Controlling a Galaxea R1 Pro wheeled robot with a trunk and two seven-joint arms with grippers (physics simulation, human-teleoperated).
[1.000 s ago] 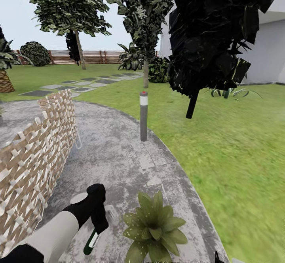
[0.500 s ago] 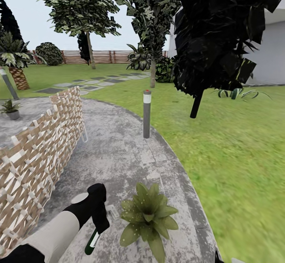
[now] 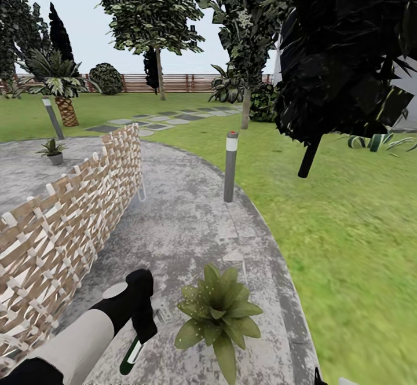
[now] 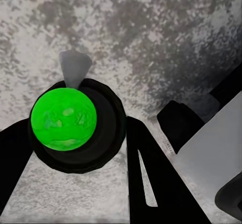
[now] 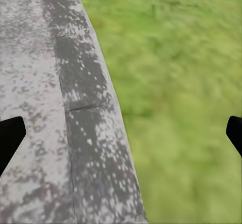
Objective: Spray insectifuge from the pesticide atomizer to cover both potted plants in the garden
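My left gripper (image 3: 142,314) is shut on the pesticide atomizer (image 3: 131,355), a slim white and dark green sprayer pointing down at the stone patio (image 3: 185,234). In the left wrist view its bright green round end (image 4: 64,118) sits between my black fingers (image 4: 151,178). A potted plant (image 3: 218,315) with fine whitish specks on its leaves stands just right of that gripper. The second potted plant (image 3: 53,150) sits in a small grey pot far off at the left, beyond the wicker seat. My right gripper (image 5: 121,135) is open over the patio's edge and the grass.
A long wicker seat back (image 3: 75,205) runs along the left. A grey bollard light (image 3: 230,166) stands at the patio's rim, another (image 3: 52,117) beside a palm (image 3: 61,90). Lawn (image 3: 347,228) spreads to the right, with dark trees and a slatted fence (image 3: 191,83) behind.
The whole view has swung to the left, bringing the second potted plant and the palm into sight. My left gripper keeps the atomizer beside the near plant.
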